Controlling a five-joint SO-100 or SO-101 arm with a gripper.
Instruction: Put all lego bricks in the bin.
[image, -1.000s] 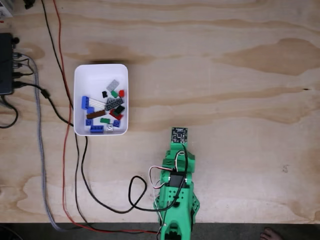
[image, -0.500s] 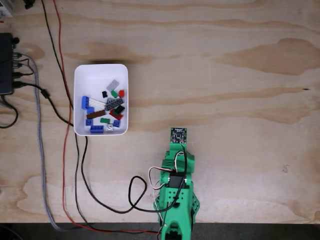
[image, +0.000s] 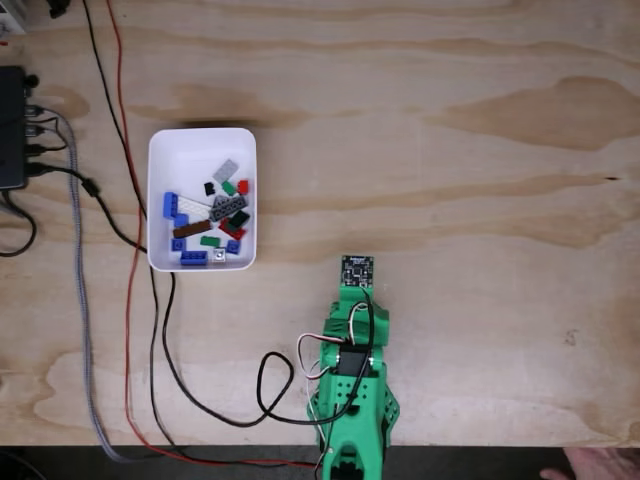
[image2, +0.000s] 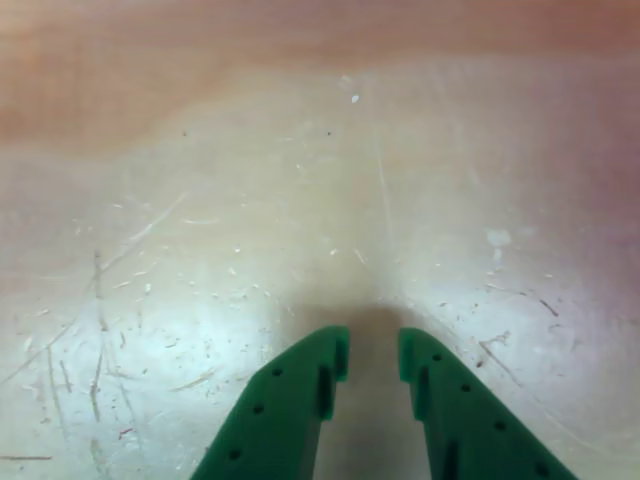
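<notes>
— Where are the lego bricks?
— Heaped in the white bin; none on the plywood.
— And the gripper?
— Empty, fingertips slightly parted over bare wood, seemingly parked.

Lego bricks all piled in white bin, left of green arm on plywood table; cables beside the bin.

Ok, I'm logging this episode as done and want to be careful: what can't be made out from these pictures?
- Exact count of the lego bricks in the bin: fixed view, they are tiny and overlap.
- The gripper from above: fixed view, the arm covers it.
- The black box: fixed view, cut off by the left edge.
</notes>
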